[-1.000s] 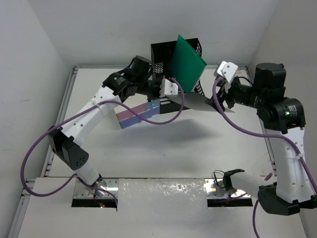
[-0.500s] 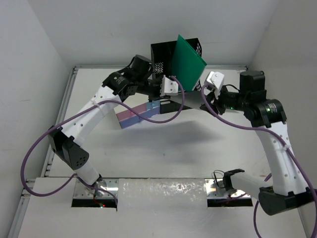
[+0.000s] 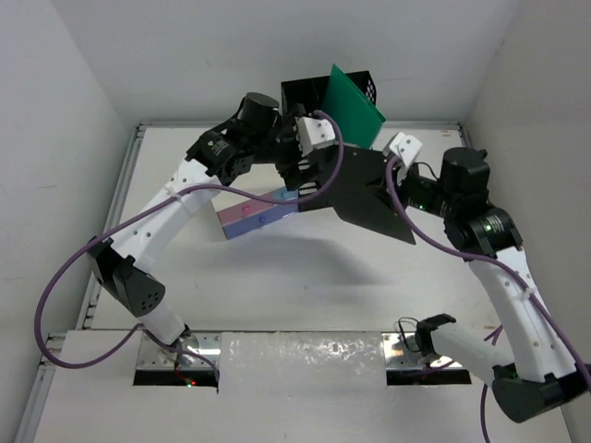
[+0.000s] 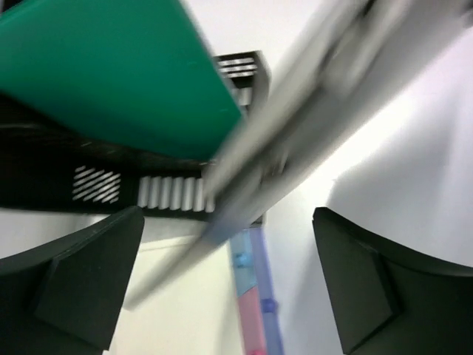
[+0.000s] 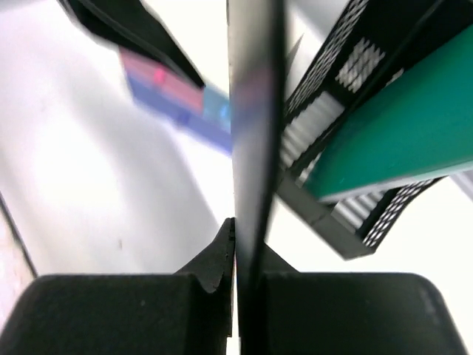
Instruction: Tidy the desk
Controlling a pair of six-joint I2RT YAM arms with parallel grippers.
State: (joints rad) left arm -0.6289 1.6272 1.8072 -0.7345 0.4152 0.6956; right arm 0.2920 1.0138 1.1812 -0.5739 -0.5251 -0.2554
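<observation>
Above the far edge of the counter, the right gripper jaws clamp the black sheet, while the left gripper jaws stand wide on either side of it.

No legible text, labels or numbers on anything.

The far middle of the flat white desk is blocked by a black perforated file rack with a green flat board leaning in it. Just in front, passage is barred by a thin dark sheet, held raised and tilted, and by a small pink-and-blue drawer box. Open room is found over the desk's near half.
</observation>
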